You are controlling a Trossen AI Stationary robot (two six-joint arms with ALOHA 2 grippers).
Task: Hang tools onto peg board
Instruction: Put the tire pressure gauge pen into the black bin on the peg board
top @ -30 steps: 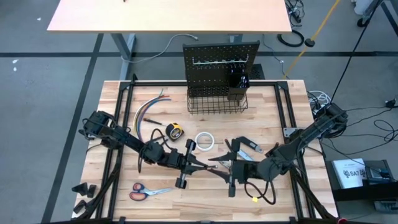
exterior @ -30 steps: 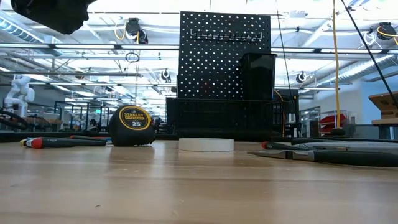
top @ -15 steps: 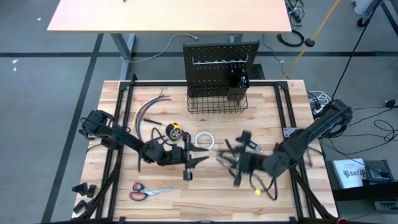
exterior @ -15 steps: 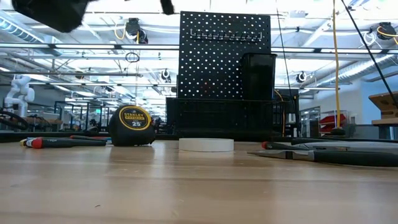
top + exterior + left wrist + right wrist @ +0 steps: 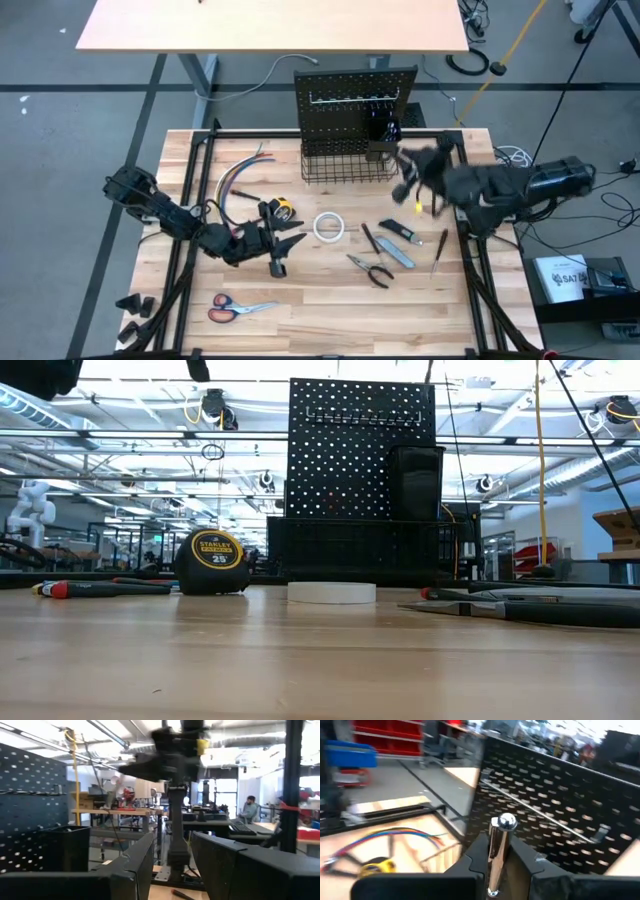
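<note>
The black peg board [image 5: 355, 100] stands upright at the table's far edge, with a wire basket [image 5: 348, 165] at its foot. My right gripper [image 5: 497, 845] hangs in the air to the basket's right [image 5: 408, 175], shut on a shiny silver tool [image 5: 498, 837]. Near the table's left, beside the yellow tape measure [image 5: 283, 208], my left gripper [image 5: 285, 245] is open with nothing in it. Pliers [image 5: 372, 268], a blue knife [image 5: 398, 248], a screwdriver [image 5: 438, 250] and orange scissors [image 5: 235, 307] lie flat on the tabletop. My right gripper pinches the silver tool's shaft [image 5: 495, 862] between its two fingers. The tool's rounded end [image 5: 506, 821] sticks out past the fingers toward the peg board [image 5: 560, 795]. The tool is lifted clear of the table.
A white tape roll [image 5: 330, 227] lies at the table's middle and a bundle of coloured wires [image 5: 240, 178] at the far left. The low view shows the tape measure [image 5: 212, 563] and the roll [image 5: 331, 593] before the peg board [image 5: 360, 460].
The two grippers met over the table's near middle. My left gripper has let go and drawn back toward the left edge, tipping upward. My right gripper has risen with the silver tool and swung toward the far right, next to the peg board's basket.
</note>
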